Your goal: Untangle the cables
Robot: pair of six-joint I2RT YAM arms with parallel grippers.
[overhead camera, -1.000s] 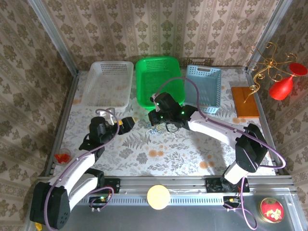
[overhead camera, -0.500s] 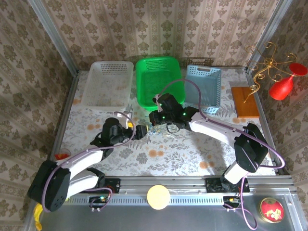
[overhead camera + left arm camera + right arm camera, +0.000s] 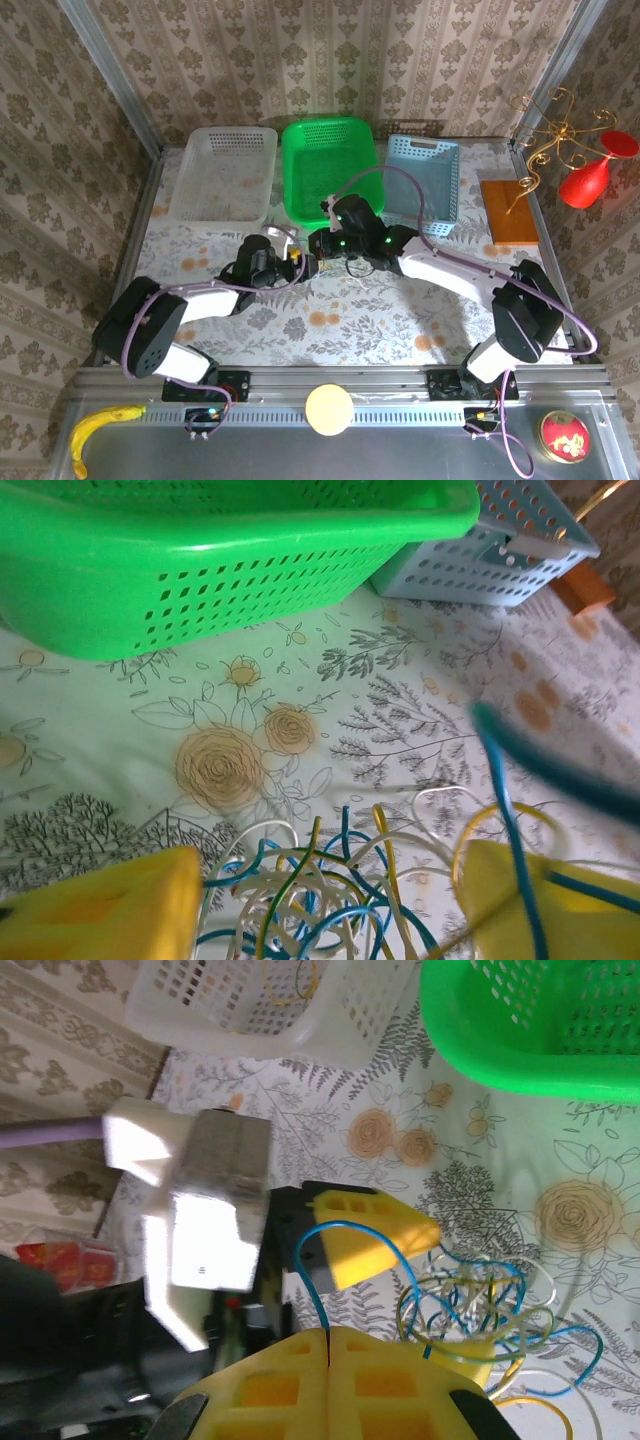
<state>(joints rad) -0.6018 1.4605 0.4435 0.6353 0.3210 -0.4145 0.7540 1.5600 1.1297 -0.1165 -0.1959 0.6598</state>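
The cables (image 3: 330, 895) lie as a small tangle of blue, cream and yellow-green loops on the flowered table cloth, in front of the green basket. My left gripper (image 3: 320, 905) is open, one yellow finger on each side of the tangle. In the top view the left gripper (image 3: 303, 266) sits just left of the cables (image 3: 338, 266). My right gripper (image 3: 328, 1345) is shut on a blue cable (image 3: 305, 1260) that arcs up from its pads. In the right wrist view the tangle (image 3: 480, 1310) lies to the right, beside a left finger (image 3: 375, 1235). The right gripper (image 3: 322, 243) hangs over the tangle's far side.
Three baskets stand in a row at the back: white (image 3: 225, 175), green (image 3: 330, 165) and blue (image 3: 425, 180). A wooden base (image 3: 510, 210) with a gold wire stand and a red glass is at the right. The two grippers are very close together.
My left arm has swung right across the table, and its open fingers now flank the tangle. The right gripper has hardly moved.
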